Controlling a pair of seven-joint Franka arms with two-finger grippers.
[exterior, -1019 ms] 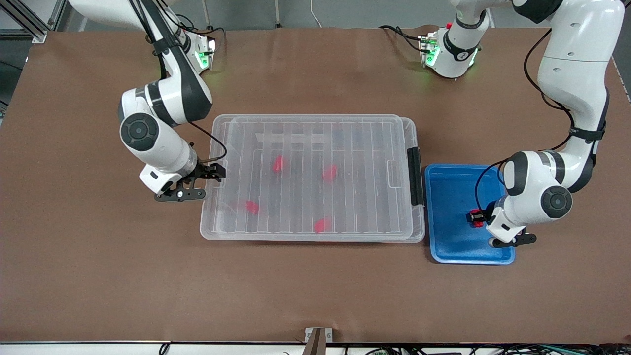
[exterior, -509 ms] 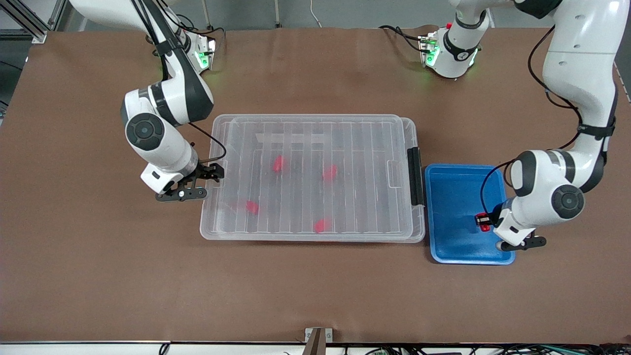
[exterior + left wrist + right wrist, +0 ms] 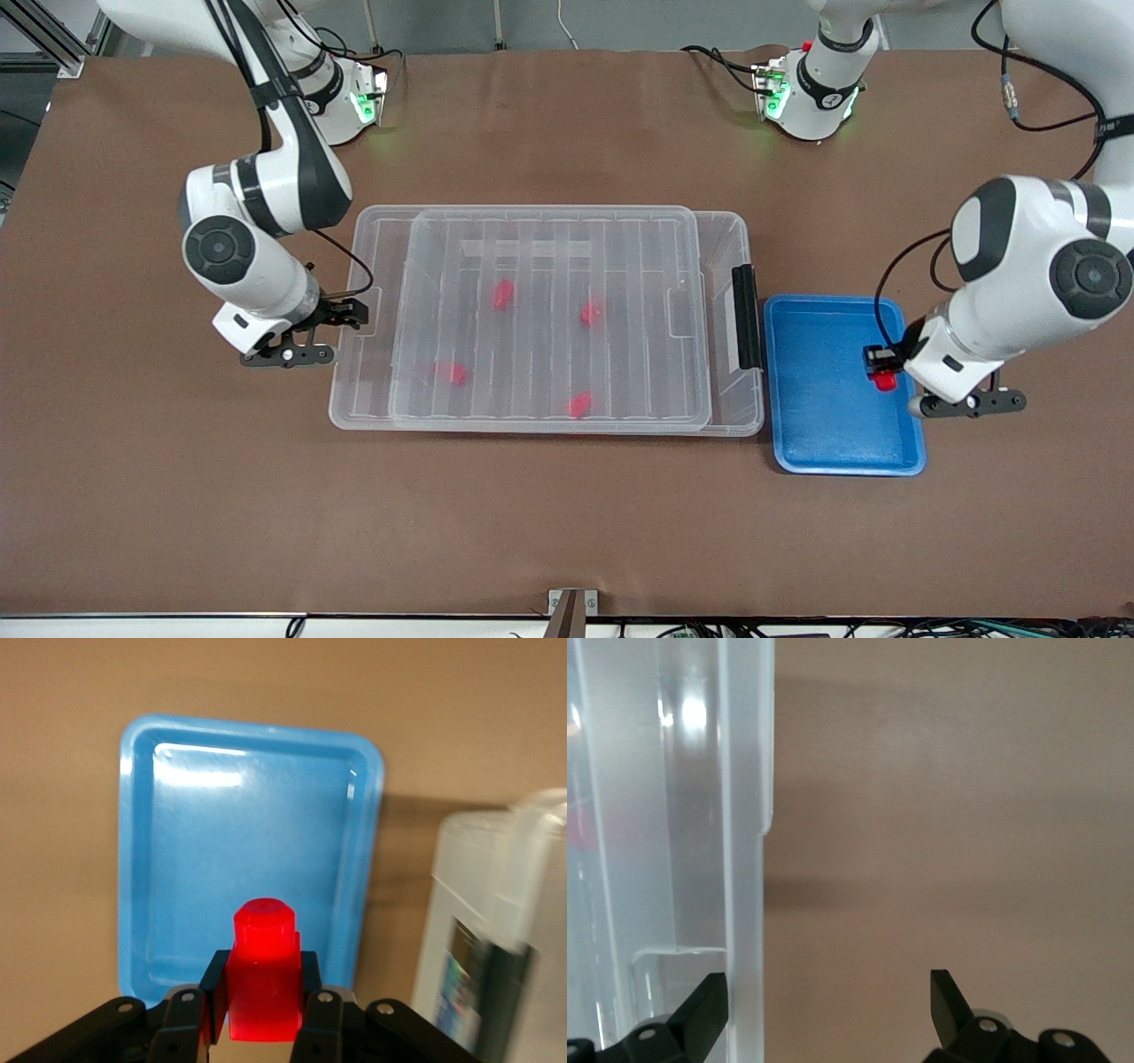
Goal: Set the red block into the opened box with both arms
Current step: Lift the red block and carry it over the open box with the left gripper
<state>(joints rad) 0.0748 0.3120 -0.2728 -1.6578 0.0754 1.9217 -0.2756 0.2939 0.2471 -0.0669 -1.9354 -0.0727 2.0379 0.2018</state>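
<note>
My left gripper (image 3: 881, 361) hangs over the blue tray (image 3: 824, 416), shut on a red block (image 3: 882, 382). In the left wrist view the block (image 3: 263, 961) stands upright between the two pads of that gripper (image 3: 261, 983). The clear box (image 3: 737, 232) lies mid-table with its ribbed lid (image 3: 549, 239) pushed off toward the right arm's end. My right gripper (image 3: 347, 312) is open at that lid's short edge. In the right wrist view, the lid's rim (image 3: 744, 815) runs just inside one finger of the right gripper (image 3: 828, 997). Several red blocks (image 3: 502, 294) show through the lid.
The box's black latch (image 3: 746, 316) faces the blue tray (image 3: 248, 815), which lies against that end of the box (image 3: 523, 930). Both arm bases stand along the table's edge farthest from the front camera. Brown tabletop surrounds everything.
The lid has slid toward the right arm's end together with the right gripper. My left gripper has risen over the tray with the red block in it.
</note>
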